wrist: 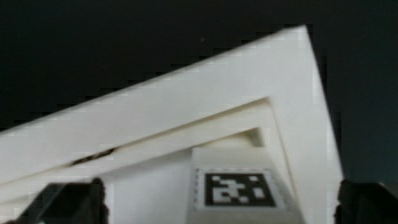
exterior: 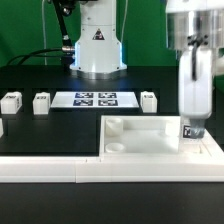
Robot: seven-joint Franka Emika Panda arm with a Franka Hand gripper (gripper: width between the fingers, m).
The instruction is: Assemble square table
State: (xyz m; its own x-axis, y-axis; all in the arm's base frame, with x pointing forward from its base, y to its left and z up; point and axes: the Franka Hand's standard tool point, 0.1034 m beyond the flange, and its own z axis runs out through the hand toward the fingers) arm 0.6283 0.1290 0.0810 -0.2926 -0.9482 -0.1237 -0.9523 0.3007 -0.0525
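The white border rail (exterior: 60, 170) lies nearest the camera in the exterior view, running across the frame. Landmark: the marker board (exterior: 93, 99), one, flat on the black table (exterior: 50, 130). The square table top (exterior: 150, 140), one, lies on the camera side of the marker board, toward the exterior view's right and touching the rail. It is hollow side up and has no long axis, being square, with edges parallel to the rail. Two corner sockets (exterior: 115, 127) show on its side toward the exterior view's left. Leg blocks (exterior: 42, 101): four are counted, two beyond the marker board's end on the exterior view's left, one just off its opposite end and one upright in the top's corner on the right. Another white piece is cut by the frame edge and cannot be identified. The gripper (exterior: 193, 128) stands upright over the top's corner on the exterior view's right. Only the wrist view shows the fingers (wrist: 63, 203) spread wide, clear of a tag (wrist: 237, 190) on the upright white leg between them, pinching nothing. Only the exterior view shows the robot base (exterior: 97, 45), beyond the marker board.
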